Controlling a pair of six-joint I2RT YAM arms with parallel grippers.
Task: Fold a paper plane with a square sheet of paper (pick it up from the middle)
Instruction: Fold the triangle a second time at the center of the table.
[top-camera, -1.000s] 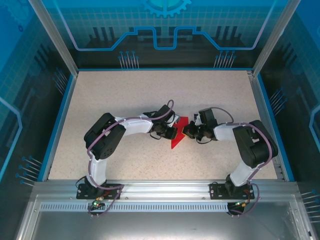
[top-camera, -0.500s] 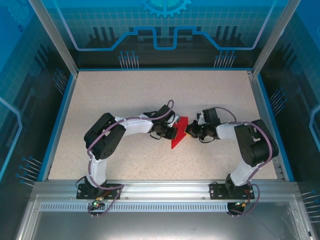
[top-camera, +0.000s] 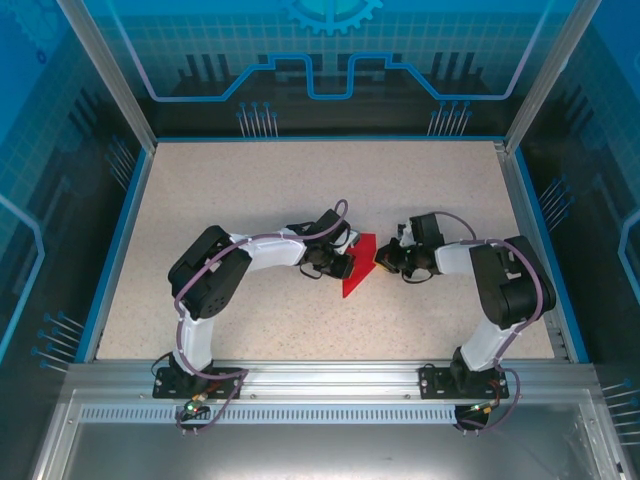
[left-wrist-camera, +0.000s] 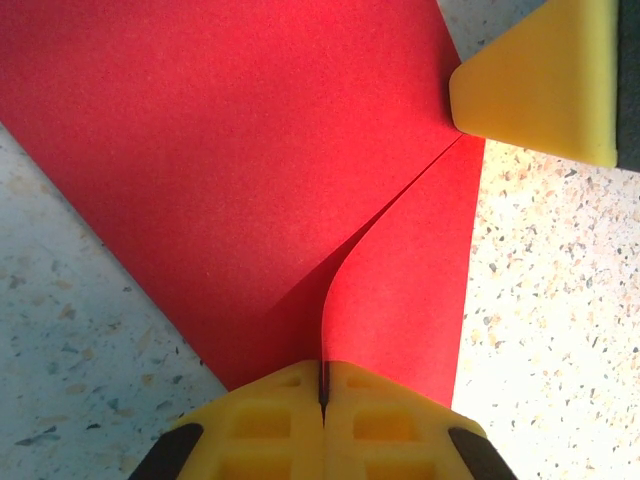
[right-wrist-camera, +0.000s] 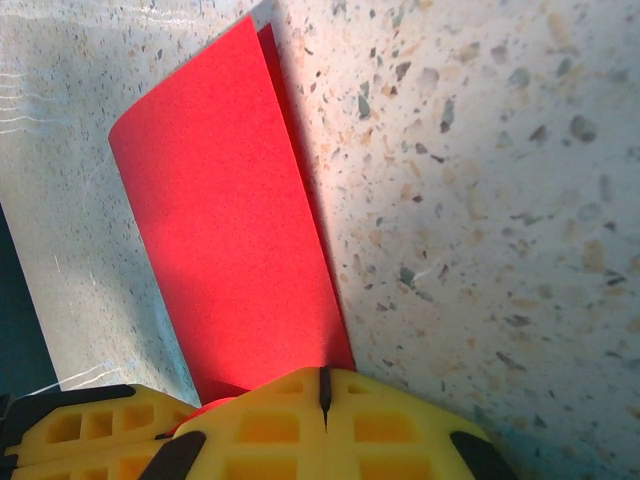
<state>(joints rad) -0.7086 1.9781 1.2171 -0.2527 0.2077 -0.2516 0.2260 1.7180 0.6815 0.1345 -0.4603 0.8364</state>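
Observation:
The square sheet of paper (top-camera: 357, 268) is bright red and partly folded, lying mid-table with a point toward the near left. In the left wrist view two flaps of the paper (left-wrist-camera: 250, 170) meet along a seam, and the right flap's edge lifts slightly. My left gripper (top-camera: 346, 262) is shut, and its yellow fingertips (left-wrist-camera: 380, 415) rest on the paper where that seam ends. My right gripper (top-camera: 380, 260) is shut too, its tips (right-wrist-camera: 270, 420) on the paper's right edge (right-wrist-camera: 230, 240). Its fingertip (left-wrist-camera: 540, 80) touches the seam's far end.
The speckled table (top-camera: 250, 190) is bounded by a blue rim (top-camera: 118, 250) and an enclosure of dark and blue patterned walls. A metal rail (top-camera: 320, 375) carrying both arm bases runs along the near edge. Both arms bend inward toward the middle.
The right gripper has slid slightly right and away along the paper's edge. The left gripper and the paper have stayed put.

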